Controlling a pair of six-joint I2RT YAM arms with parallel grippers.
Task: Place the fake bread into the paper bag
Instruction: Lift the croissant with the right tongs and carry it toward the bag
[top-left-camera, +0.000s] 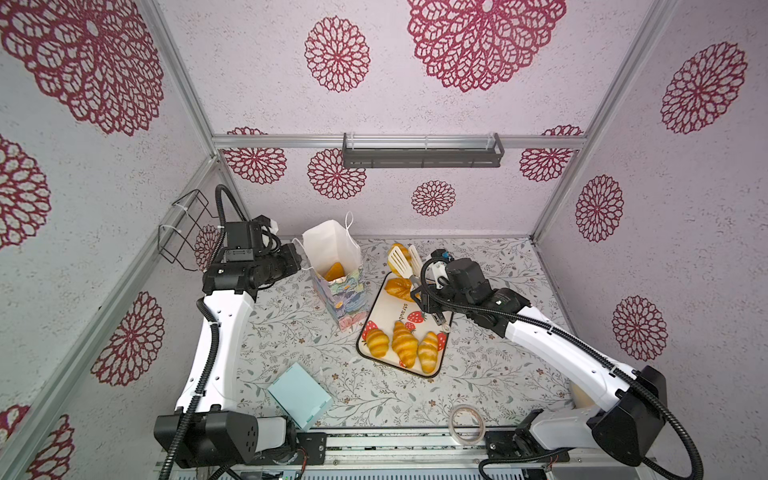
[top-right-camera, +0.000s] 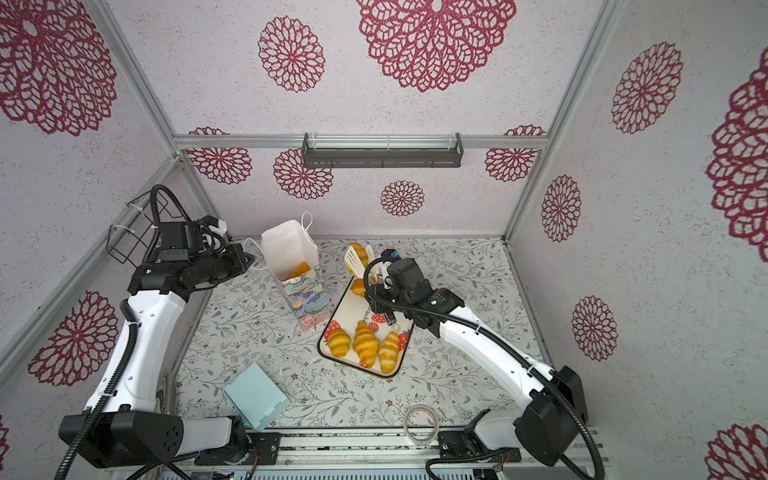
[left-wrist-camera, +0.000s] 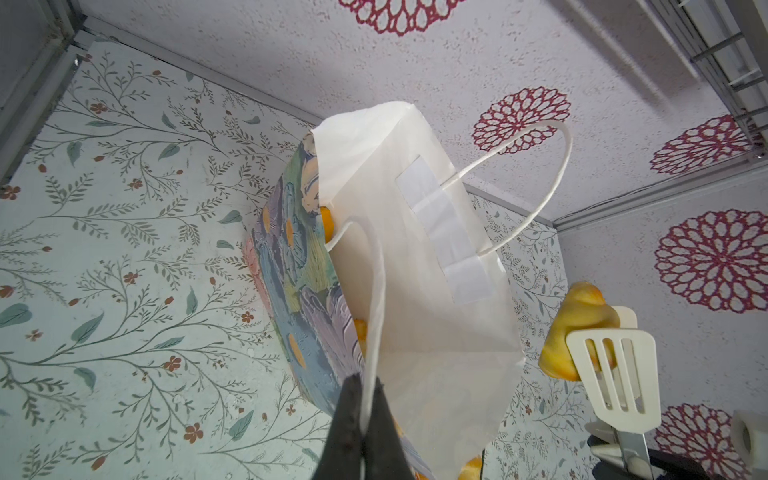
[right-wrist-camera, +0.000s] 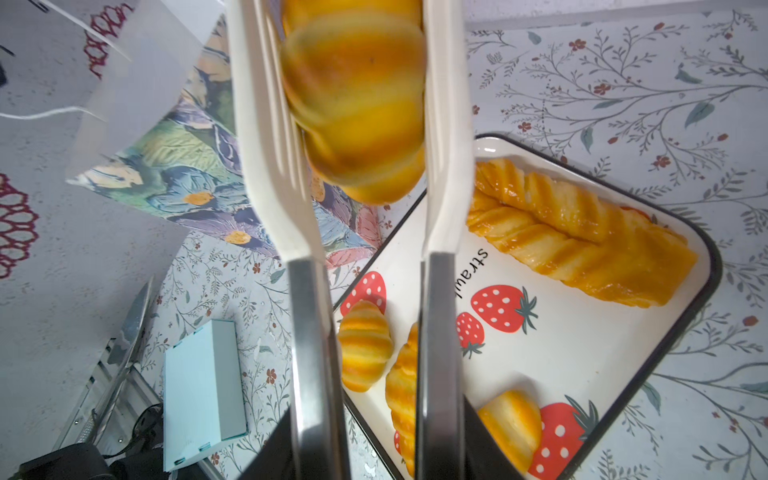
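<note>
The paper bag (top-left-camera: 332, 249) stands upright and open at the back of the table, with orange fake bread (top-left-camera: 334, 271) inside. My left gripper (left-wrist-camera: 368, 399) is shut on the bag's white cord handle (left-wrist-camera: 376, 291) at the bag's left rim. My right gripper (right-wrist-camera: 376, 436) is shut on white-tipped metal tongs (right-wrist-camera: 311, 332). These pinch a striped croissant (right-wrist-camera: 357, 104) in the air just right of the bag, above the tray's far end. A long loaf (top-left-camera: 399, 287) and three croissants (top-left-camera: 403, 343) lie on the strawberry tray (top-left-camera: 390, 311).
A light blue box (top-left-camera: 300, 400) lies near the front left by the left arm's base. A tape roll (top-left-camera: 467, 424) sits at the front edge. A black wire basket (top-left-camera: 183, 232) hangs on the left wall and a grey shelf (top-left-camera: 422, 151) on the back wall.
</note>
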